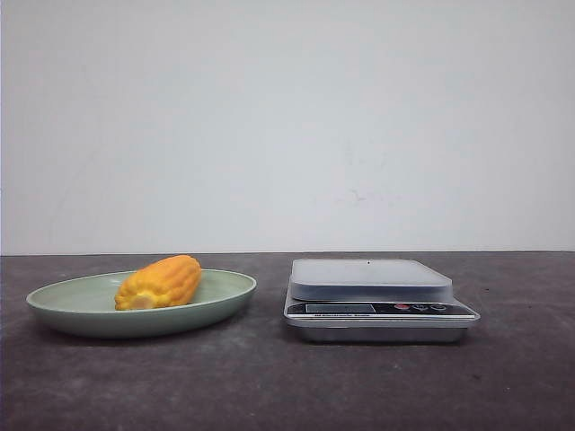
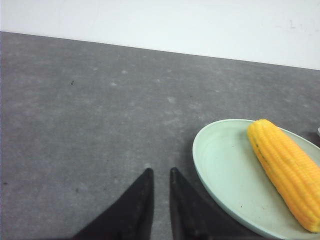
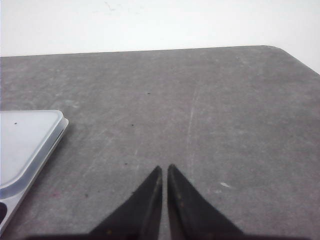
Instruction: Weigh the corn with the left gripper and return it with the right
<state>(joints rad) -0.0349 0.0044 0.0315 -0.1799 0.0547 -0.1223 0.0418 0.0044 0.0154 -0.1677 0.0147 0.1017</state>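
Observation:
The corn (image 1: 160, 282), a stubby yellow-orange cob, lies on the pale green plate (image 1: 54, 301) at the left of the table, its flat cut end toward the camera. The silver scale (image 1: 370, 278) stands to the plate's right with nothing on its platform. Neither arm shows in the front view. In the left wrist view my left gripper (image 2: 161, 172) hovers over bare table just beside the plate (image 2: 220, 165), with the corn (image 2: 287, 167) further off; its black fingers stand a thin slit apart, holding nothing. My right gripper (image 3: 164, 169) is shut and empty over bare table, apart from the scale (image 3: 27, 142).
The table is dark grey with a white wall behind. Its far right corner (image 3: 280, 49) is rounded. The scale's display and buttons (image 1: 377, 308) face the front.

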